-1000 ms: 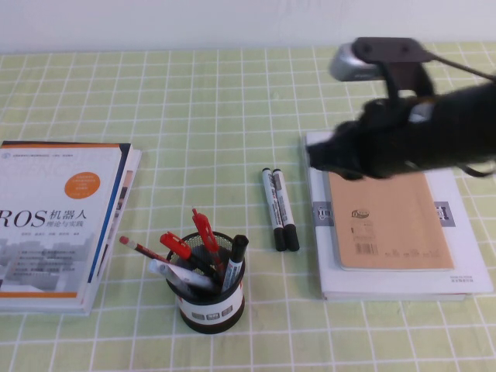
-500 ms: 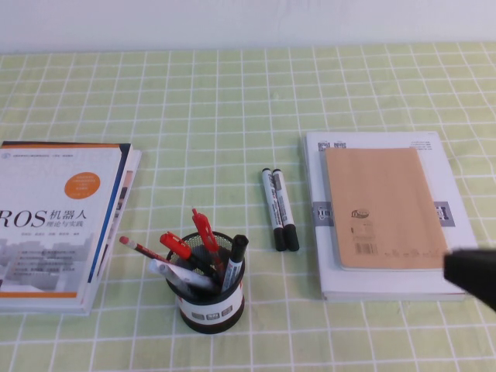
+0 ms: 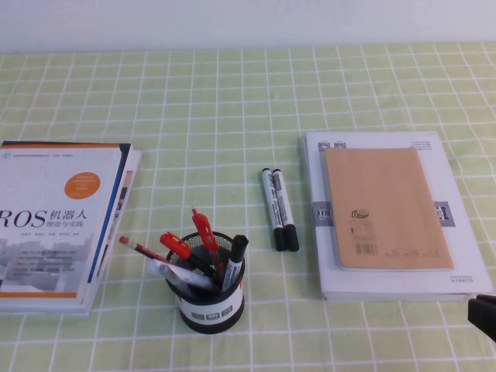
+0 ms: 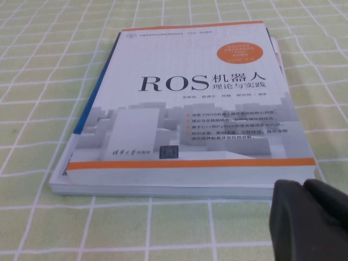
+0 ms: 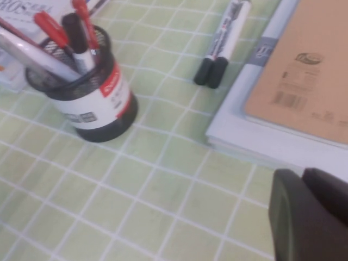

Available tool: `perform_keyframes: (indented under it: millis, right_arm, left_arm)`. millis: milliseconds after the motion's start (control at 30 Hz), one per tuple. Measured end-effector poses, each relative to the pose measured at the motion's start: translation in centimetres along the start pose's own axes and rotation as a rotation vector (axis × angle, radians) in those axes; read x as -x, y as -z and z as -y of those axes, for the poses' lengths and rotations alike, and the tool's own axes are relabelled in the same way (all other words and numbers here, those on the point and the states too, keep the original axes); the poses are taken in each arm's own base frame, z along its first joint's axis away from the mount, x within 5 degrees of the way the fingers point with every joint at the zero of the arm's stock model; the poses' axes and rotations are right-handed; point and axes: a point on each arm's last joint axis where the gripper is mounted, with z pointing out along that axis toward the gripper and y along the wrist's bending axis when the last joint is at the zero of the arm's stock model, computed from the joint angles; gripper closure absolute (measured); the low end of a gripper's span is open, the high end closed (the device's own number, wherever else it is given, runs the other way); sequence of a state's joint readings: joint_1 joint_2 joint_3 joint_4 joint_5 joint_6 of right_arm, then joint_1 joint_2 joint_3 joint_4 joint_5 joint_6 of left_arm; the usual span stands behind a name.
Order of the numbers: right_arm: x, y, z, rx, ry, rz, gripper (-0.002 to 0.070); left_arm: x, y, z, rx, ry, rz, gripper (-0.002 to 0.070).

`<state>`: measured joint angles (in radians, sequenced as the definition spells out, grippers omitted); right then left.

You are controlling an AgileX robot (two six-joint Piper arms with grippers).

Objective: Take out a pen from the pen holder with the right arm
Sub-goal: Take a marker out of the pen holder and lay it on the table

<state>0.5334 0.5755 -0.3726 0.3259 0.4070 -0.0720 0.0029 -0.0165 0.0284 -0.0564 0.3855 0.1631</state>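
Where the bench (image 3: 232, 101) runs nearest the robot, the right pincer (image 3: 482, 316) sits at its 5 o'clock corner, closed tight and holding nothing. At about 7 o'clock the black mesh pen holder (image 3: 208, 298) stands upright, with red pens (image 3: 205, 231), a black-capped marker (image 3: 238, 249) and a pencil (image 3: 136, 246) leaning in it. The left pincer (image 4: 303, 196) sits just off the near edge of the ROS book (image 3: 58, 225) at 9 o'clock; whether it is open I cannot tell. Two black markers (image 3: 280, 209) lie side by side at 1 o'clock from the pen holder. At 3 o'clock a tan notebook (image 3: 385, 208) rests on a white book (image 3: 465, 256).
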Motion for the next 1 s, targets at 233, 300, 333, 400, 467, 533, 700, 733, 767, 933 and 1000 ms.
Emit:
perform_keyframes:
  millis: [233,300,333,400,467,533,700,733,767,933,1000]
  right_arm:
    - [-2.0,-0.8,2.0,-0.110,0.036,0.098,0.0688]
    - [-2.8,-0.5,3.0,-0.184,0.004,0.133,0.0688]
    - [-3.1,-0.3,3.5,-0.222,-0.013,0.153,0.0688]
    - [-4.0,0.3,4.3,-0.293,-0.042,0.203,0.0688]
    - [-4.8,0.8,4.7,-0.341,-0.060,0.243,0.0688]
    - [-5.8,1.3,5.2,-0.394,-0.076,0.297,0.0688]
    - [-7.8,2.0,5.7,-0.484,-0.079,0.428,0.0688]
    - [-7.9,2.2,5.7,-0.493,-0.073,0.455,0.0688]
    - [-7.9,2.3,5.6,-0.497,-0.069,0.476,0.0688]
    - [-8.2,2.7,5.3,-0.501,-0.039,0.504,0.0688]
    - [-8.3,2.6,5.3,-0.501,-0.038,0.491,0.0688]
  left_arm:
    - [0.0,0.0,0.0,0.000,0.000,0.000,0.0681]
    - [0.0,0.0,0.0,0.000,0.000,0.000,0.0681]
    - [0.0,0.0,0.0,0.000,0.000,0.000,0.0681]
    - [0.0,0.0,0.0,0.000,0.000,0.000,0.0681]
    - [0.0,0.0,0.0,0.000,0.000,0.000,0.0681]
    - [0.0,0.0,0.0,0.000,0.000,0.000,0.0681]
    - [0.0,0.0,0.0,0.000,0.000,0.000,0.0681]
    - [0.0,0.0,0.0,0.000,0.000,0.000,0.0681]
    - [0.0,0.0,0.0,0.000,0.000,0.000,0.0681]
    - [0.0,0.0,0.0,0.000,0.000,0.000,0.0681]
    - [0.0,0.0,0.0,0.000,0.000,0.000,0.0681]
